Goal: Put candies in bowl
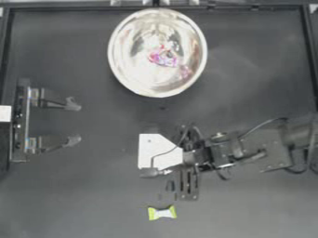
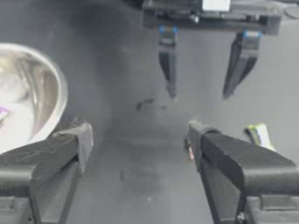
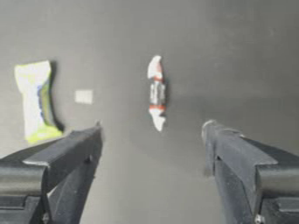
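Our right gripper [image 3: 152, 144] hangs released over the white-and-red candy [image 3: 156, 92], with the yellow-green candy [image 3: 36, 101] beside it on the counter [image 1: 74, 195], well apart from the bowl [image 1: 124, 69]. Our left gripper [image 1: 74, 122], also released, sits parked left of the bowl, which holds purple and red candies [image 1: 164, 57].

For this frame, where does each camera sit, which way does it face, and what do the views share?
Top: overhead, looking straight down; bowl, both arms.
Left wrist: on the left arm at the table's left, looking across; left end effector open, right end effector beyond.
Right wrist: looking down; right end effector open above the white-and-red candy.
Shared: yellow-green candy in all three.
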You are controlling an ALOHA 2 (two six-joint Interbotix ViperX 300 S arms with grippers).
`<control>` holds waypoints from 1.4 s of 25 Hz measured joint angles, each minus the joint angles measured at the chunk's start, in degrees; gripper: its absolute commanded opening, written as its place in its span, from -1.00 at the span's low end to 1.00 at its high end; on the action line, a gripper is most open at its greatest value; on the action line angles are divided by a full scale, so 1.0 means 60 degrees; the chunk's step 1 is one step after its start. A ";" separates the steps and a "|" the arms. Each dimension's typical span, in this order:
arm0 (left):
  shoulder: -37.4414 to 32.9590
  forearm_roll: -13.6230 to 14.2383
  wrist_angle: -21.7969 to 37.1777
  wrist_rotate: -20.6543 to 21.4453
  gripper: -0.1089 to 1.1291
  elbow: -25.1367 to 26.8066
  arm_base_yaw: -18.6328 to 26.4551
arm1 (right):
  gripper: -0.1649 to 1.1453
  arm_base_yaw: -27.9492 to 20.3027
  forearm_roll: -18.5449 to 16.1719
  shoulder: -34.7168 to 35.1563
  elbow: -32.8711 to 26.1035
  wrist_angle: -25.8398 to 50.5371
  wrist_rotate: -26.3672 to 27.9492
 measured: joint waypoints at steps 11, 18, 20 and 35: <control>0.0000 0.0000 -0.0088 -0.0015 0.73 0.0117 0.0000 | 0.72 -0.0117 0.0059 0.1069 -0.0557 -0.0044 -0.0410; 0.0000 0.0000 -0.0103 0.0000 0.73 0.0117 0.0000 | 0.72 -0.0220 0.0029 0.1362 -0.0557 -0.0205 -0.0425; 0.0000 0.0000 -0.0103 -0.0015 0.73 0.0117 0.0000 | 0.72 -0.0220 0.0000 0.1406 -0.0557 -0.0220 -0.0425; 0.0000 -0.0073 -0.0161 -0.0015 0.73 0.0103 0.0000 | 0.55 -0.0322 -0.0220 0.1846 -0.0732 -0.0249 -0.0425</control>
